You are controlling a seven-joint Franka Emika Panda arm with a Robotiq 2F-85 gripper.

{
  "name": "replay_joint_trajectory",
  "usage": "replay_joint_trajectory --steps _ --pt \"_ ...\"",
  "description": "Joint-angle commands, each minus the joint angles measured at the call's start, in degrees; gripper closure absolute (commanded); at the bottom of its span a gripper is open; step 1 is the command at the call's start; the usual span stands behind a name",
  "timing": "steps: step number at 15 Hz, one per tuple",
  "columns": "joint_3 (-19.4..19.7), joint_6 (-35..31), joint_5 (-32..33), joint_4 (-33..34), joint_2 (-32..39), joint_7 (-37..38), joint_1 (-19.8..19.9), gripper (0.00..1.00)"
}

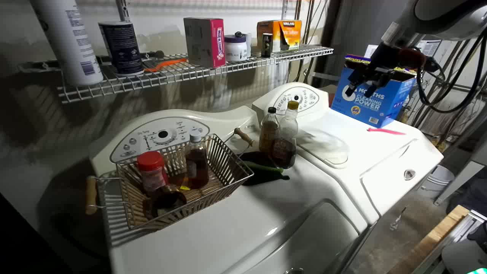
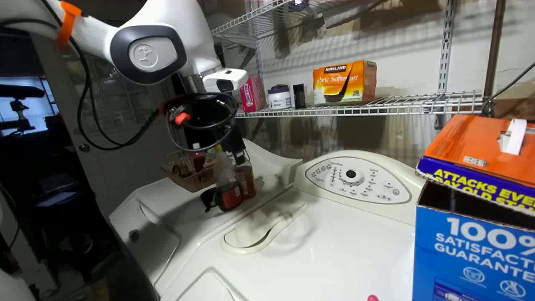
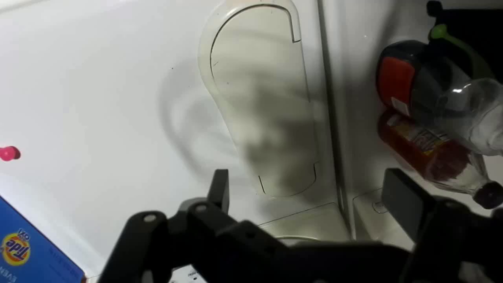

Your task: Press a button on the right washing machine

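Observation:
The right washing machine (image 1: 357,142) is white and glossy, with its lid also in view (image 2: 334,255) and below the wrist camera (image 3: 98,98). Its oval control panel (image 2: 368,184), with a round dark dial and small buttons, stands at the back and shows in both exterior views (image 1: 306,93). In the wrist view only a small corner of the panel (image 3: 186,275) shows; the gripper hides the rest. My gripper (image 3: 310,192) is open and empty, its fingers wide apart. It hangs in the air above the machine, apart from the panel, in both exterior views (image 1: 360,90) (image 2: 238,154).
A blue detergent box (image 1: 365,102) and a pink object (image 1: 386,131) sit on the right machine's lid. Two bottles (image 1: 269,133) (image 1: 285,152) and a wire basket (image 1: 234,165) stand on the left machine (image 1: 182,239). A wire shelf (image 2: 401,108) with boxes runs above the panels.

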State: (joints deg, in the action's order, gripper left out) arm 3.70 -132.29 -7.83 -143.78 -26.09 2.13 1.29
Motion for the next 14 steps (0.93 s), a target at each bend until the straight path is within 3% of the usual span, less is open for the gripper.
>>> replay_joint_trajectory --steps 1,14 --pt "-0.2 0.2 -0.1 0.1 0.0 -0.1 0.3 0.00" --pt "0.0 0.2 -0.1 1.1 0.9 -0.8 0.1 0.00"
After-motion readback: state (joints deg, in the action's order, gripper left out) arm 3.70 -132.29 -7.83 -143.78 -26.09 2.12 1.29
